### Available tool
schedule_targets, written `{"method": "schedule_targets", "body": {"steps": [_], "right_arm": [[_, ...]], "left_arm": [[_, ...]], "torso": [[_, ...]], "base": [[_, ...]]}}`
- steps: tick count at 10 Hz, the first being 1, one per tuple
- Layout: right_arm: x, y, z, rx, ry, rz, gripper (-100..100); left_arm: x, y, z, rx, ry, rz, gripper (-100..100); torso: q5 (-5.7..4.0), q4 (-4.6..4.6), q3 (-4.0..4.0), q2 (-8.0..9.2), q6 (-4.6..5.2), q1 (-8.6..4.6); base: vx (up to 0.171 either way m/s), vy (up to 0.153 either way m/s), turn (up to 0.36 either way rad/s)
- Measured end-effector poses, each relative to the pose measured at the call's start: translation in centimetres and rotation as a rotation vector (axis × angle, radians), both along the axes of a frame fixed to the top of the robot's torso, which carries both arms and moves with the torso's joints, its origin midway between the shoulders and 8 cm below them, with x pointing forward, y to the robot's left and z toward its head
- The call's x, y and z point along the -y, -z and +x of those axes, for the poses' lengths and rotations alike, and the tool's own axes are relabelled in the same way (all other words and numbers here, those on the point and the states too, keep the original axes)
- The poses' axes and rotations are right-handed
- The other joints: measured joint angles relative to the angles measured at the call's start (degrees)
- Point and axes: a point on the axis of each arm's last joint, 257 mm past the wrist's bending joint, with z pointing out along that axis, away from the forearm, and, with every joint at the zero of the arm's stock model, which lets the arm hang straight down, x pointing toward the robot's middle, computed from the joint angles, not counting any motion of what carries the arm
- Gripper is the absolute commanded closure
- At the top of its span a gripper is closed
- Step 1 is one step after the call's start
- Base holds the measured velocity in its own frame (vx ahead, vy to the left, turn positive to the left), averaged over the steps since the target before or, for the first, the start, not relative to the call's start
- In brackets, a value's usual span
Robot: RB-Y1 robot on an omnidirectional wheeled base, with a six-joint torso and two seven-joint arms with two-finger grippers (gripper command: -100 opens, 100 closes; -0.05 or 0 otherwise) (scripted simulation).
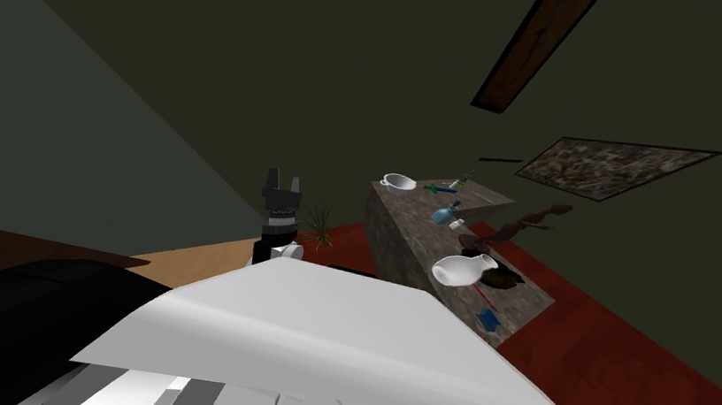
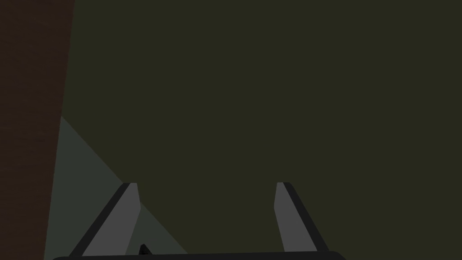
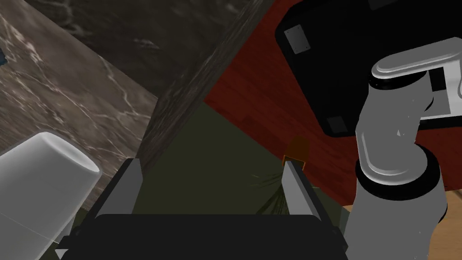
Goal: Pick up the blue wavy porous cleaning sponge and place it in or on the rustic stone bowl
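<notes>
Right gripper [image 3: 210,162] sits closest to its wrist camera, its two fingers spread about a third of the frame apart with nothing between them. It hangs past the corner of a brown, white-veined marble counter [image 3: 67,90]. A white vase [image 3: 45,180] stands on that counter just beside one of the fingers, not touching it, and red floor [image 3: 252,104] shows below the counter's edge. From the head camera, the blue sponge [image 1: 490,320] lies flat on the near end of the counter, close to its edge and clear of both grippers. The dark stone bowl [image 1: 507,278] sits further along the top, just behind the white vase, and a thin red stick [image 1: 485,296] lies between bowl and sponge, so the two are apart. Further back on the counter are a blue bottle [image 1: 445,215], a twisted brown branch [image 1: 526,224] and a white cup [image 1: 399,182]. A small potted plant [image 1: 318,223] stands on the floor by the counter's far corner. The left gripper [image 1: 284,179] is raised well to the left of the counter, its fingers also wide apart and holding nothing.
</notes>
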Motion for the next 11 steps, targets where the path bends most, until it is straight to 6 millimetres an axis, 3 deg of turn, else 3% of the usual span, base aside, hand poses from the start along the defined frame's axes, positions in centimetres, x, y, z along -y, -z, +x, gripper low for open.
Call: {"method": "schedule_targets", "body": {"steps": [6, 8, 11], "right_arm": [[3.3, -0.3, -7.8, -0.210, -0.223, -0.198, -100], [5.4, -0.6, -10.1, -0.270, -0.291, -0.254, -100], [6.0, -0.7, -12.7, -0.342, -0.386, -0.302, -100]], "left_arm": [[0.0, 0.0, 0.0, 0.000, 0.000, 0.000, 0], [0.0, 0.0, 0.0, 0.000, 0.000, 0.000, 0], [0.0, 0.0, 0.0, 0.000, 0.000, 0.000, 0]], "torso": [[0.00, -0.03, -0.08, -0.14, -0.04, -0.02], [-0.01, -0.01, -0.03, -0.07, -0.01, 0.00], [-0.01, 0.02, 0.03, 0.05, 0.02, -0.03]], "base": [[0.077, -0.003, 0.148], [0.071, -0.003, 0.101], [0.059, -0.016, 0.115]]}}
